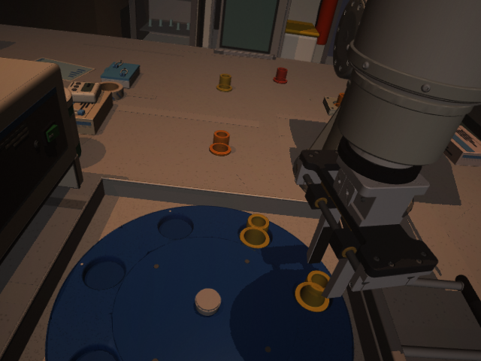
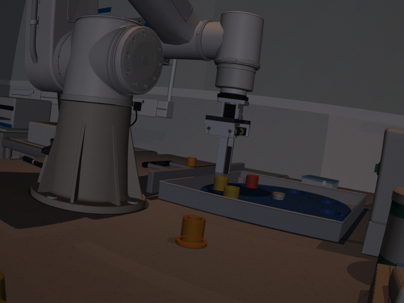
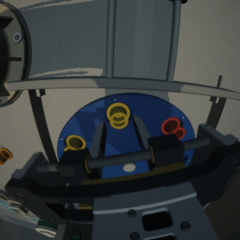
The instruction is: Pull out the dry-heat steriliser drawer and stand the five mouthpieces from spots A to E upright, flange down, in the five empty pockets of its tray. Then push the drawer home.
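A yellow mouthpiece (image 1: 313, 292) (image 2: 220, 183) (image 3: 118, 115) stands upright in a pocket at the edge of the blue round tray (image 1: 194, 287) (image 2: 277, 199) (image 3: 128, 138), directly under my gripper (image 1: 330, 287) (image 2: 225, 171) (image 3: 121, 128), which hangs just above it, open and empty. A second yellow mouthpiece (image 1: 255, 232) (image 2: 231, 191) (image 3: 74, 142) and a red one (image 2: 251, 181) (image 3: 173, 127) also stand in tray pockets. An orange mouthpiece (image 1: 220, 143) (image 2: 192, 231) stands on the bench outside the drawer. Farther back stand a yellow one (image 1: 224, 82) and a red one (image 1: 280, 75).
The steriliser cabinet (image 1: 31, 147) rises left of the pulled-out grey drawer (image 2: 261, 208). The robot base (image 2: 88, 130) stands beside the drawer. Empty pockets (image 1: 104, 273) lie on the tray's far side, around a white centre knob (image 1: 208, 301). Small boxes (image 1: 99, 91) sit at the bench's back left.
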Motion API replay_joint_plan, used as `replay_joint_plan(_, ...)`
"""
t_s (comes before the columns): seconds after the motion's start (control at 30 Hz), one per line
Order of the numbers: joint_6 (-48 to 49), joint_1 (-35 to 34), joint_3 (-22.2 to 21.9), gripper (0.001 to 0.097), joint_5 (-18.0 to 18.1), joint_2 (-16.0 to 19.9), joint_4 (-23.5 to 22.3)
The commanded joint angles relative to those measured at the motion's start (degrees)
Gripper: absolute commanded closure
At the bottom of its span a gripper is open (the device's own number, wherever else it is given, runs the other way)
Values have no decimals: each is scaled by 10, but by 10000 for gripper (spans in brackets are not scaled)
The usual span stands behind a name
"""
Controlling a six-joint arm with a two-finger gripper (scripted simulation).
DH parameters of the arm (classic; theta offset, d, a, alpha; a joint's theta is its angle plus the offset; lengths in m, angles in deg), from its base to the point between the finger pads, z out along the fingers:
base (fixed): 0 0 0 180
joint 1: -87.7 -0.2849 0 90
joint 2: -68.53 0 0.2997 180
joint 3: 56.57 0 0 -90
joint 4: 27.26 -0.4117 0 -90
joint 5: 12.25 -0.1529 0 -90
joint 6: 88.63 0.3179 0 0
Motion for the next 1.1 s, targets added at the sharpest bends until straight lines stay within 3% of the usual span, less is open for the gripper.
replay_joint_plan(0.0, 0, 0, 0, 506, 0, 0, 0)
replay_joint_plan(0.17, 0, 0, 7, 506, 16, -10, 0)
replay_joint_plan(0.57, 0, 0, 63, 506, 124, -62, 0)
replay_joint_plan(1.07, -6, -3, 81, 506, 128, -47, 0)
